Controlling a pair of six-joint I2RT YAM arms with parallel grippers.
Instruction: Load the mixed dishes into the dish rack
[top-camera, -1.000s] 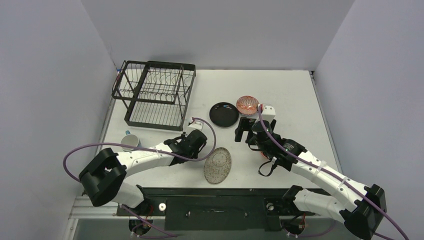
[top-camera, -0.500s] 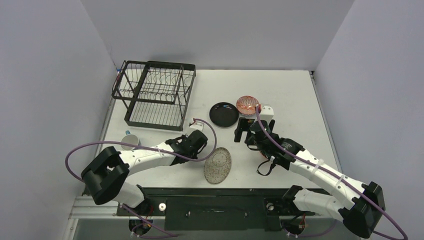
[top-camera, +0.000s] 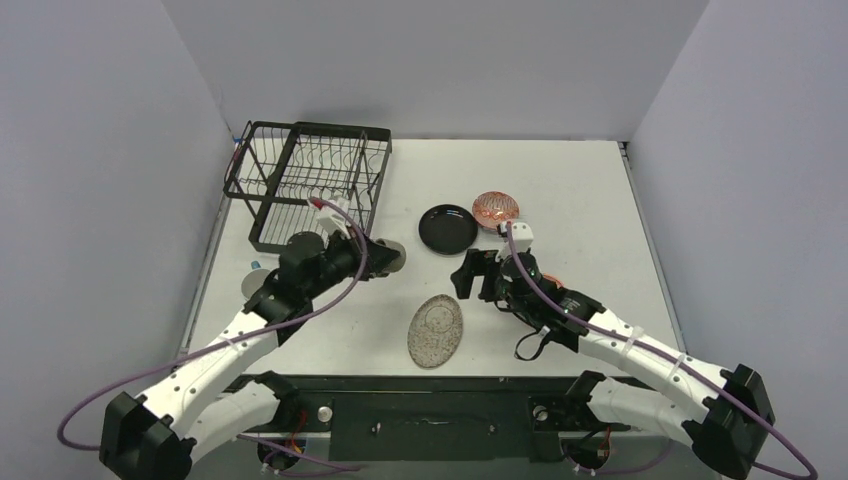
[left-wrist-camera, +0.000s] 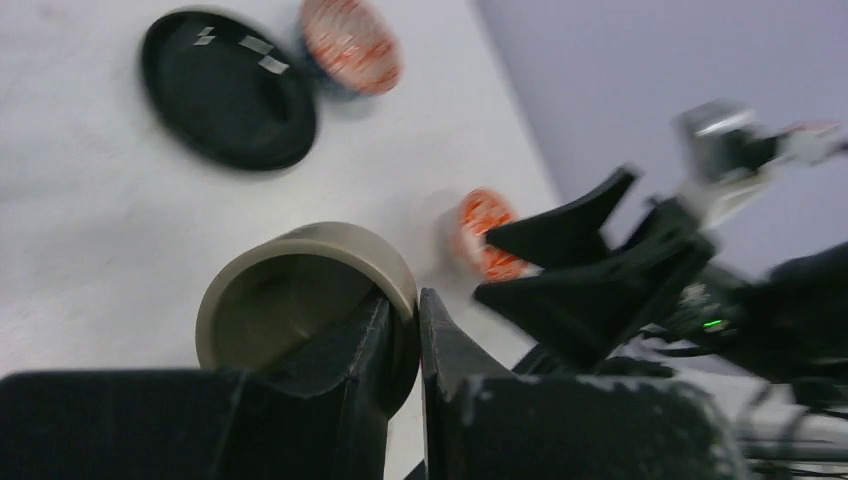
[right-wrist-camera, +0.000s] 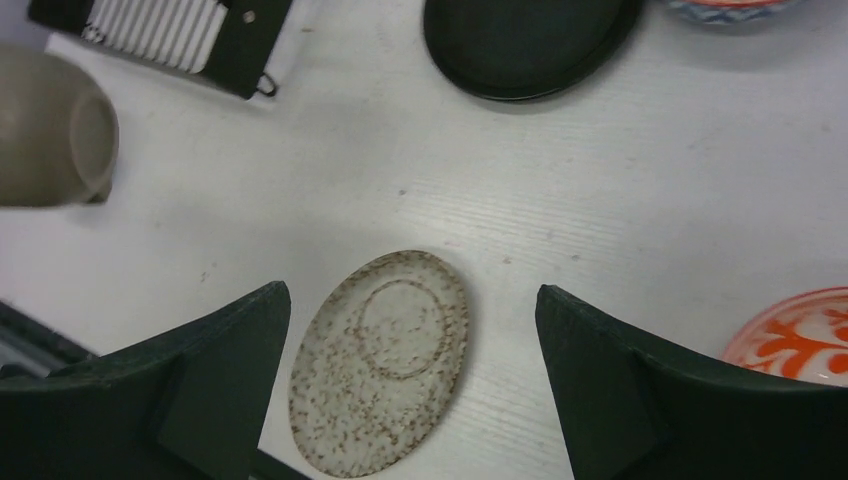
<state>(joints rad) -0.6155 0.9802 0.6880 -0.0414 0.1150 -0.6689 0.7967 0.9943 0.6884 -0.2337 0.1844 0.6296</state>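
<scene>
Filling the far-left part of the table (top-camera: 580, 190), the dish rack (top-camera: 310, 190) showed whole only from above. The speckled grey oval plate (top-camera: 436, 330) lay flat near the front edge, and the right wrist camera looked at it from a slant. The glossy black round plate (top-camera: 447, 229) lay farther back, well apart from it, and was cut off at the top of the right wrist view. One patterned bowl (top-camera: 495, 208) sat just beside the black plate. The second bowl (left-wrist-camera: 487, 235) was hidden under the right arm (top-camera: 620, 335) from above. The blurred left wrist camera showed it as an orange smear on the table, and the right wrist view clipped it at the lower corner. The light-blue mug (top-camera: 257, 272) was mostly covered by the left arm (top-camera: 230, 345). The small olive-green cup (left-wrist-camera: 300, 290) was near the rack's front-right corner, its mouth turned sideways. The left gripper (left-wrist-camera: 405, 310) pinched the cup's wall, one finger inside and one outside. The right gripper (right-wrist-camera: 410, 293) hung spread wide above the oval plate, holding nothing.
</scene>
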